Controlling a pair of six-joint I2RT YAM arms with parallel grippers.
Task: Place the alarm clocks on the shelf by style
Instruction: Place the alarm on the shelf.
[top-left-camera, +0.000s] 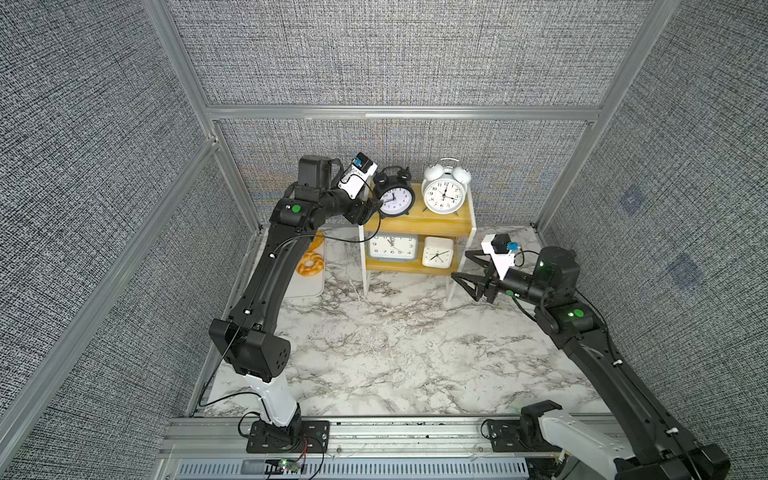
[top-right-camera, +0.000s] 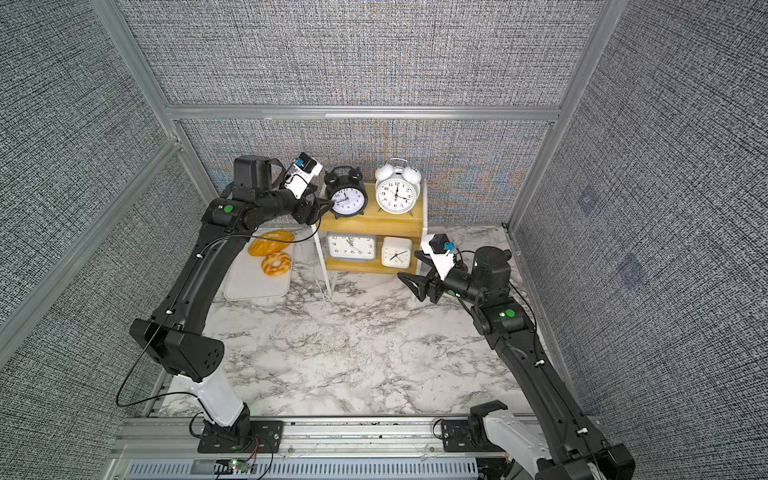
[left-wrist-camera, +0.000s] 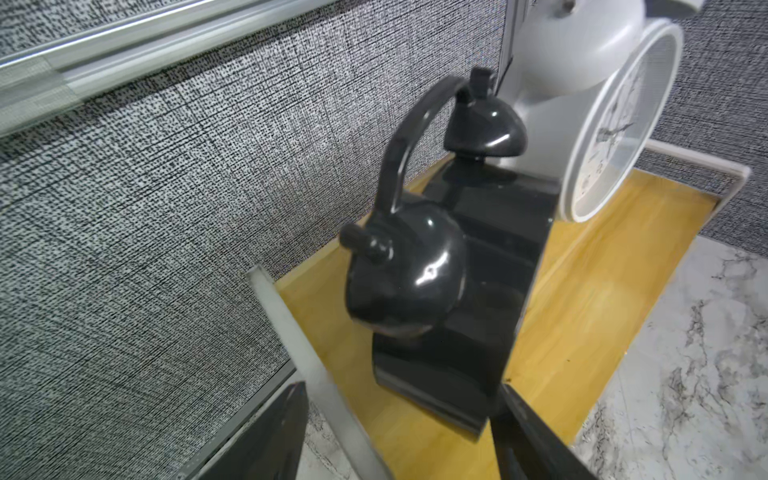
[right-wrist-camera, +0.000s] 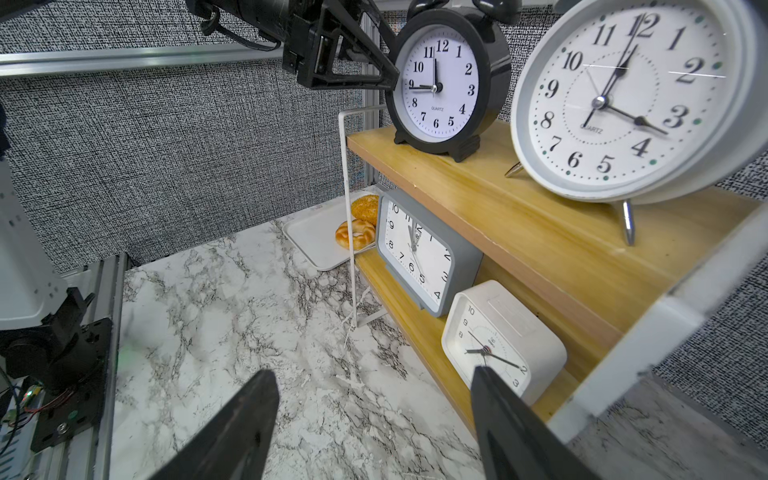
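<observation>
Alarm clocks: four analog clocks, all upright on the shelf (top-left-camera: 419, 226), faces turned to the near side.
Top board: black twin-bell clock (top-left-camera: 394, 198) at the left, round with a black case, white face and a handle over two bells. The white twin-bell clock (top-left-camera: 444, 195) at the right is larger and stands on thin metal legs.
Lower board: grey-blue rectangular clock (top-left-camera: 392, 247) at the left, with a white face. The small white square clock (top-left-camera: 437, 251) stands just beside it at the right.
Shelf: two yellow wooden boards in a thin white frame, at the far side of the marble surface (top-left-camera: 395, 353), close to the grey woven wall (top-left-camera: 395, 54).
Left pincer (right-wrist-camera: 390, 58): open, jaws astride the black clock's left edge. One finger is at the front rim, touching or nearly so, and the other is behind, apart from the case.
Right pincer (top-left-camera: 459, 263): open and holding nothing, low at the shelf's right end, near the small white square clock.
Edges: the black clock is near the top board's left end, and the white twin-bell clock is close to the right end.
Open room: a wide stretch of marble lies between the shelf and the surface's near edge. A white tray (top-right-camera: 253, 286) with bread (top-right-camera: 276, 263) lies left of the shelf, partly under the left arm.
</observation>
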